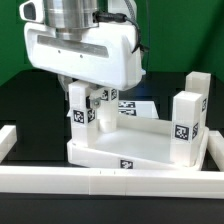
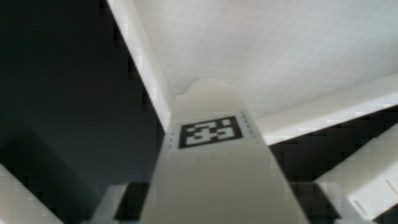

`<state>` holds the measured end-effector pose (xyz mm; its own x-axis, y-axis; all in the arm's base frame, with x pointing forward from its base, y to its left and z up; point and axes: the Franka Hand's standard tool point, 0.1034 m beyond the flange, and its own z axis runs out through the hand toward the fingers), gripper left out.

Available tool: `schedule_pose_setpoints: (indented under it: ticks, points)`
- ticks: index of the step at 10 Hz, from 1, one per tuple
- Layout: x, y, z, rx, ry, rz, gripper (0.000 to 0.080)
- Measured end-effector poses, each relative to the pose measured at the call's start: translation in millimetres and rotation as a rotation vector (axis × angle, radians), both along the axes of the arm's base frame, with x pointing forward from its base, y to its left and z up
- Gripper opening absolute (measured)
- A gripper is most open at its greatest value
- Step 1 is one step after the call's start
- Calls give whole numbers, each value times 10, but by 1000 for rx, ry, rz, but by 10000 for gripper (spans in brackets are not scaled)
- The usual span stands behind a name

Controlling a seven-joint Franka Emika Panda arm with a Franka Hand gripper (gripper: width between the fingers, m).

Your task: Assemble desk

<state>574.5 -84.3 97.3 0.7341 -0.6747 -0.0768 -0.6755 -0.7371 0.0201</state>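
End effector (image 1: 84, 103) gripping a leg (image 1: 82, 108) at the tabletop's (image 1: 135, 150) left-of-centre corner.
Jaws part-closed on the leg; keep it upright and seated squarely before letting go.

The arm's white housing hides only part of the gripper (image 1: 84, 98) in the exterior view; a dark finger shows below it, beside the leg. The rail (image 1: 110, 181) runs off the frame's lower edges. In the wrist view, a tagged leg (image 2: 217, 150) is cut off at the bottom, fingers (image 2: 128, 203) blurred beside it.
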Motion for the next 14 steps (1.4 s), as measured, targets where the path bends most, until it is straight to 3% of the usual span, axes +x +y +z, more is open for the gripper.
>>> schedule_pose_setpoints:
  ticks: [1,2,3,4,8,10,14]
  points:
    - [-1,-3,-4,0,0,-9,344]
    - [-2,-2,-8,0,1,-8,478]
    - [-2,-2,-7,0,1,-8,478]
    - [1,20,30,6,5,-6,616]
    - [10,319,345,49,15,-38,648]
    - [22,531,383,41,34,-82,649]
    - [16,507,371,42,35,-74,649]
